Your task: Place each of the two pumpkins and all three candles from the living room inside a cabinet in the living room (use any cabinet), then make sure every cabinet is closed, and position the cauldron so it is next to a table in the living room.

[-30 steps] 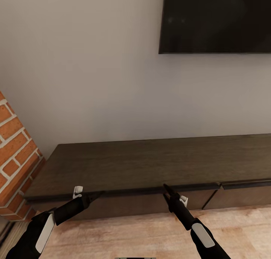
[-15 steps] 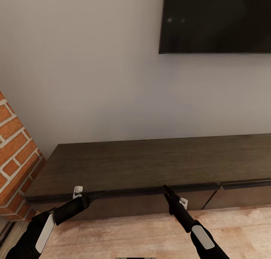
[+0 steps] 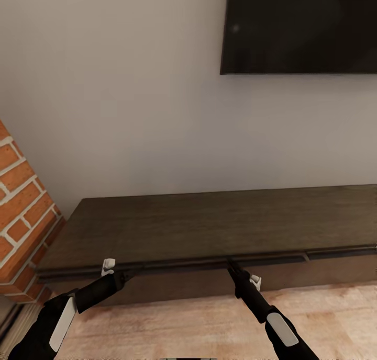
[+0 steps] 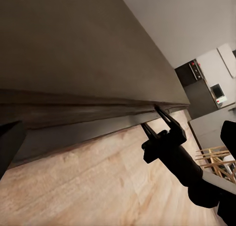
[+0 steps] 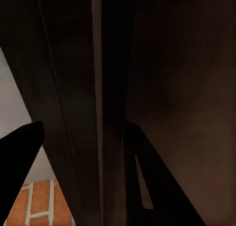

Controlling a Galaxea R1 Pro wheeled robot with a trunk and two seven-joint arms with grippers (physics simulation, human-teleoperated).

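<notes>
Since a second ago the drawer front has slid almost flush with the cabinet (image 3: 209, 224) under the TV (image 3: 301, 27); both arms should press evenly until it seats; right gripper (image 3: 231, 263) touches that edge, fingers spread; left gripper (image 3: 135, 270) is there too, open.

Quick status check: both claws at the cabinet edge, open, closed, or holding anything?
Left claw: at the cabinet front edge; open.
Right claw: open, fingers straddling the drawer front's top edge, holding nothing.
</notes>
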